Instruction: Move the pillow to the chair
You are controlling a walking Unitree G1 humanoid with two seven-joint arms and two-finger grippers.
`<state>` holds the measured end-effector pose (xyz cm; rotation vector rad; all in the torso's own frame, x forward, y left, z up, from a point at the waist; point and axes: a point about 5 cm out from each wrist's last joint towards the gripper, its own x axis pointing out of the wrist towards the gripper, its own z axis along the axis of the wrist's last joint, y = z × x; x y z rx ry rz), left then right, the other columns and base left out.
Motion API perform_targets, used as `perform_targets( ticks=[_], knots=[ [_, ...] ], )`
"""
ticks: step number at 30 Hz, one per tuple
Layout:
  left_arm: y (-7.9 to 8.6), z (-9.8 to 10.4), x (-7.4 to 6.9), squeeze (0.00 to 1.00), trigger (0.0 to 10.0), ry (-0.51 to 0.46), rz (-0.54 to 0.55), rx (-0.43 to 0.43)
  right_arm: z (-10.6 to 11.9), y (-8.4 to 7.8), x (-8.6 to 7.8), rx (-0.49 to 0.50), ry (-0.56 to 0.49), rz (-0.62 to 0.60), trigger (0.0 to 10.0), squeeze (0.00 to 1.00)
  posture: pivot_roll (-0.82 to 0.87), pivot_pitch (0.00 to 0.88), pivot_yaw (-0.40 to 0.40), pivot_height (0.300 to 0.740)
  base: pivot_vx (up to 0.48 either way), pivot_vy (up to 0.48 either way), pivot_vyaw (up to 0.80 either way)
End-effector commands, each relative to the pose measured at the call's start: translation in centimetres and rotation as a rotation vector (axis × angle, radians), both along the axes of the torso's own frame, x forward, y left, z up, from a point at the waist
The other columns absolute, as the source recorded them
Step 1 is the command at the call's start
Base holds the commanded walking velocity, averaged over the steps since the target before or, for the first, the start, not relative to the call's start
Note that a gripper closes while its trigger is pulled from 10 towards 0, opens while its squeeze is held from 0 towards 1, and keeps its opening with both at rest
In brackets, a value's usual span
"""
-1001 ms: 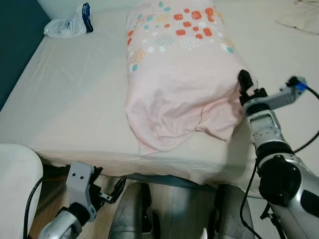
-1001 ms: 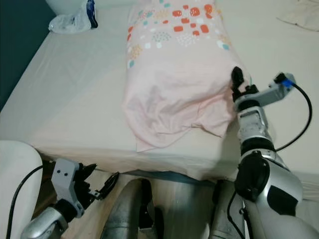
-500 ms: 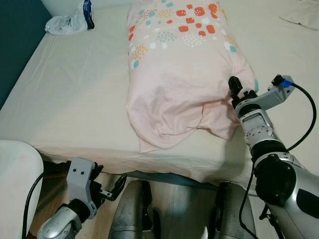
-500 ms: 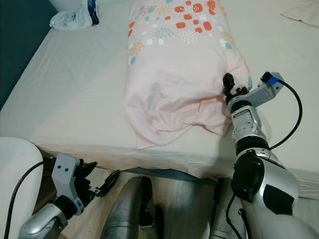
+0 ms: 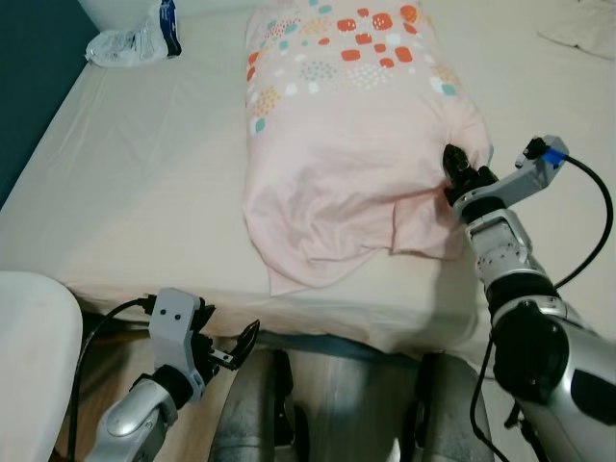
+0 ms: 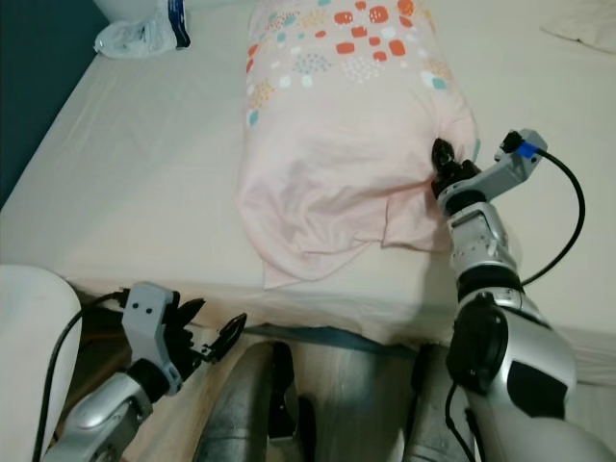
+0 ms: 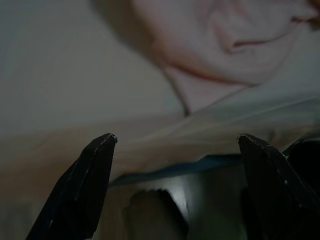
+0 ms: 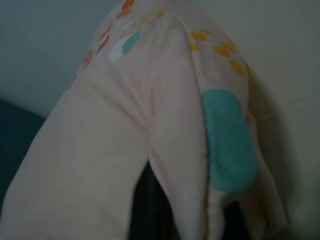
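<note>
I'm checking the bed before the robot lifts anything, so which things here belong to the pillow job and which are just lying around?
Part of the job:
- pink pillow on the bed
- right gripper, pressed into the pillow's right side
- left gripper, open, low below the bed edge

Just lying about:
- crumpled plastic bag at the far left of the bed
- pale cloth at the far right

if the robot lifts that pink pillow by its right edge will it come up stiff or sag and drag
Probably sag: the pillow looks soft, and its loose case lies in wrinkled folds near the bed edge. The right gripper presses into one side only, so the far end would likely droop and drag. It seems bulky yet light, so a one-sided pinch may pull mostly fabric.
</note>
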<state>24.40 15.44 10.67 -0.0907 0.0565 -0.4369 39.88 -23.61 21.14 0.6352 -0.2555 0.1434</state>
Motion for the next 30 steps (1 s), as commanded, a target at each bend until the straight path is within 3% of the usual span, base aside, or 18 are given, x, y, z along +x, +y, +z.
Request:
perform_targets(
  ticks=[1,3,7,10,13,14,15,16,19,20,21,22,24,30],
  knots=[
    [0.2,-1.2,-0.1,0.00,10.0,0.035,0.020,0.007,-2.5,1.5,-0.5,-0.007,0.035,0.082,0.0,0.00,0.16,0.300,0.146,0.583,0.000,0.000,0.00],
    [-0.3,-1.3,0.7,0.00,10.0,0.025,0.016,-0.005,-4.4,3.1,-1.1,-0.001,0.044,0.162,0.0,0.00,0.14,0.275,0.135,0.583,0.000,0.000,0.00],
    [-1.0,-1.1,2.2,0.00,10.0,-0.006,0.011,-0.025,-8.2,8.1,-3.5,0.038,0.039,0.398,0.0,0.00,0.10,0.226,0.117,0.583,0.000,0.000,0.00],
    [-1.3,-1.0,2.7,0.00,10.0,-0.015,0.007,-0.027,-8.9,9.3,-4.3,0.034,0.039,0.458,0.0,0.00,0.09,0.208,0.110,0.583,0.000,0.000,0.00],
    [-2.0,-0.5,4.1,0.00,10.0,-0.045,0.004,-0.047,-11.0,13.3,-8.7,0.033,0.048,0.695,0.0,0.00,0.05,0.159,0.094,0.583,0.000,0.000,0.00],
    [-2.0,-0.5,4.1,0.00,10.0,-0.045,0.004,-0.047,-11.0,13.3,-8.7,0.033,0.048,0.695,0.0,0.00,0.05,0.159,0.094,0.583,0.000,0.000,0.00],
    [-2.2,-0.5,4.4,0.00,10.0,-0.052,0.000,-0.050,-11.4,14.3,-10.3,0.025,0.055,0.777,0.0,0.00,0.04,0.132,0.083,0.583,0.000,0.000,0.00],
    [-2.2,-0.5,4.4,0.00,10.0,-0.052,0.000,-0.050,-11.4,14.3,-10.3,0.025,0.055,0.777,0.0,0.00,0.04,0.132,0.083,0.583,0.000,0.000,0.00],
    [-3.0,-0.4,5.5,0.00,10.0,-0.074,-0.008,-0.062,-11.7,16.1,-15.0,0.017,0.057,1.029,0.0,0.00,0.01,0.071,0.061,0.583,0.000,0.000,0.00],
    [-3.0,-0.4,5.5,0.00,10.0,-0.074,-0.008,-0.062,-11.7,16.1,-15.0,0.017,0.057,1.029,0.0,0.00,0.01,0.071,0.061,0.583,0.000,0.000,0.00],
    [-3.3,-0.2,5.9,0.00,10.0,-0.085,-0.009,-0.069,-11.5,16.6,-16.7,0.019,0.050,1.136,0.0,0.00,0.00,0.059,0.056,0.583,0.000,0.000,0.00],
    [-3.3,-0.2,5.9,0.00,10.0,-0.085,-0.009,-0.069,-11.5,16.6,-16.7,0.019,0.050,1.136,0.0,0.00,0.00,0.059,0.056,0.583,0.000,0.000,0.00],
    [-3.6,0.0,6.4,0.00,10.0,-0.099,-0.011,-0.076,-11.3,17.2,-18.4,0.021,0.042,1.264,0.0,0.00,0.00,0.038,0.051,0.583,0.000,0.000,0.00],
    [-3.8,0.0,7.0,0.00,10.0,-0.114,-0.005,-0.082,-11.4,18.0,-18.5,-0.034,0.064,1.324,0.0,0.00,0.02,0.019,0.039,0.583,0.000,0.000,0.00]
  ],
)
